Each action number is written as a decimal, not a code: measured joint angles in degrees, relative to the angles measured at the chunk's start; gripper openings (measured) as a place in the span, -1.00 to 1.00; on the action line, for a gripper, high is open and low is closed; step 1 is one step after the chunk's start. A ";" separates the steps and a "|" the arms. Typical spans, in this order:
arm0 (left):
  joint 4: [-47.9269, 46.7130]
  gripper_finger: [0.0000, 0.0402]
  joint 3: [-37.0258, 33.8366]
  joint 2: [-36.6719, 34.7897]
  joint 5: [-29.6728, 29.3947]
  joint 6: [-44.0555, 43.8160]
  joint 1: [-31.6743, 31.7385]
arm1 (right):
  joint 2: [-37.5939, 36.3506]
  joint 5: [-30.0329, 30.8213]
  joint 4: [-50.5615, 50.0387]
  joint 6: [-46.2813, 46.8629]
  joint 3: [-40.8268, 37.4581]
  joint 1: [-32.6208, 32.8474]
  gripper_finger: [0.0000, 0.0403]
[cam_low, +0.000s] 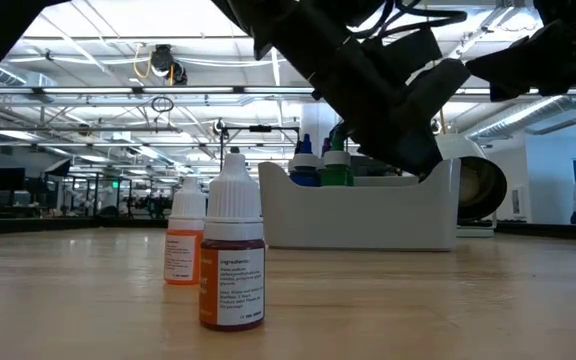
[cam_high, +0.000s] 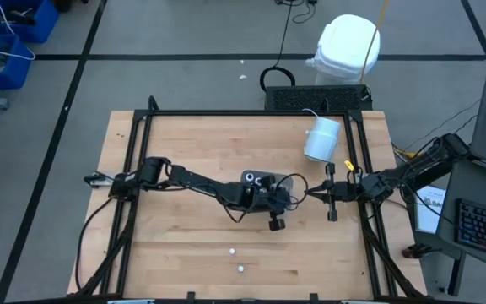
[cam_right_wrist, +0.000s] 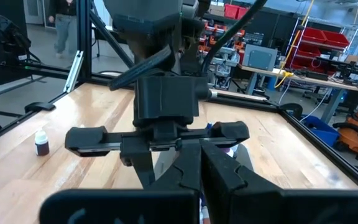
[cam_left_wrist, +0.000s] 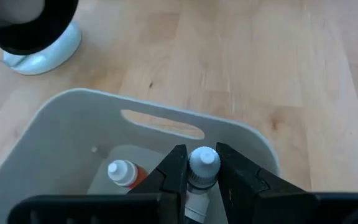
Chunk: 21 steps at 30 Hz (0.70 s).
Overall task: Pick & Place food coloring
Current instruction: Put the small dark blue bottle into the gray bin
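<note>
From above, the left gripper [cam_high: 270, 201] is seen stretched to the middle of the wooden table [cam_high: 184, 152], over the tray, which is mostly hidden there. The right gripper [cam_high: 321, 192] is parked just beside it, jaws pressed shut on nothing. Two tiny bottles [cam_high: 231, 251] are spotted near the front edge, well apart from the arms, and a big white cylinder [cam_high: 321, 138] is lying on its side toward the back.

At table level, two white-capped bottles [cam_low: 232, 256] are standing upright in front, and blue- and green-topped bottles [cam_low: 335, 165] are poking up out of the white tray [cam_low: 358, 213].

On the left wrist, a white-capped bottle [cam_left_wrist: 201, 171] is clamped between the fingers [cam_left_wrist: 174, 171] inside the tray [cam_left_wrist: 61, 149], with another white-capped bottle [cam_left_wrist: 124, 173] lying beside it.

On the right wrist, its own jaws are shown closed, and one small dark bottle [cam_right_wrist: 41, 143] is standing alone on the table.
</note>
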 joint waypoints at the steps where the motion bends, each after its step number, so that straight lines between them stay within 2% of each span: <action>1: -0.02 -0.65 0.00 -0.02 -0.08 -0.08 0.00 | 0.08 0.00 0.17 -0.01 0.00 -0.02 -1.00; 16: -0.65 -0.64 0.00 -0.02 0.23 -1.33 -0.13 | 0.22 0.00 0.42 -0.35 0.00 0.00 -1.00; 21: -0.94 -0.53 0.00 -0.02 0.27 -1.85 -0.21 | 0.22 0.00 0.42 -0.37 0.00 0.00 -1.00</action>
